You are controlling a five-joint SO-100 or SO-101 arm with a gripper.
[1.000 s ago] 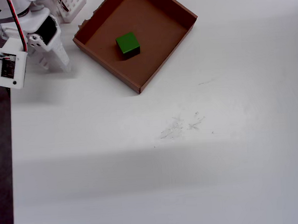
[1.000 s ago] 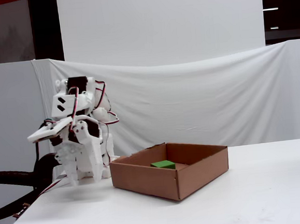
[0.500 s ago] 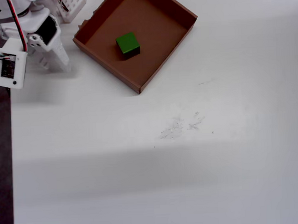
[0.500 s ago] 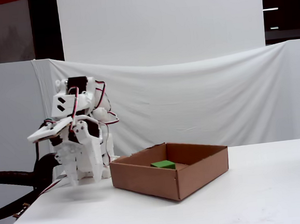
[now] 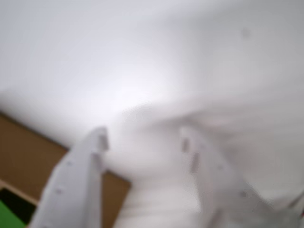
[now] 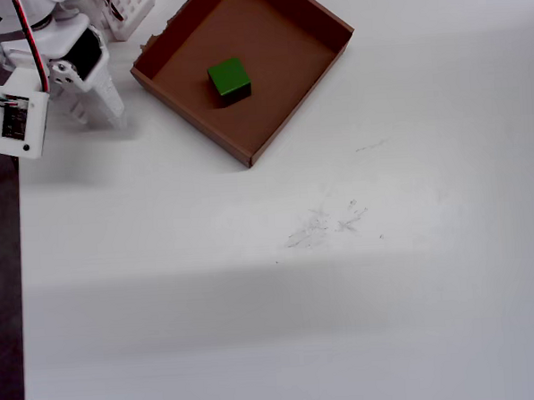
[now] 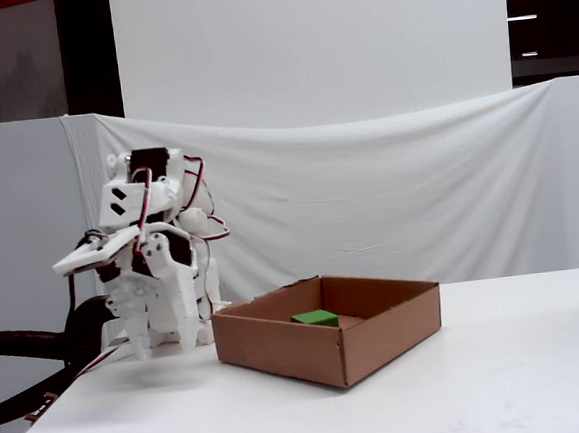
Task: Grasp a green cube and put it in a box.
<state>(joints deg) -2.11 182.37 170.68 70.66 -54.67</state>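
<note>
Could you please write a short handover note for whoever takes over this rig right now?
Gripper: open and empty, folded back beside the box, just above the table.
Green cube: resting on the floor of the box, near the middle, clear of the walls.
Done: the cube is in the box and has been released.
Left: nothing visible for this task; no other cube is on the table.

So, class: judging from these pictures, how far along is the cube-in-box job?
Done: the cube lies on the floor of the box, touching no wall. In hand: nothing; the tool is open and empty, beside the box over bare table. Left: nothing visible.
</note>
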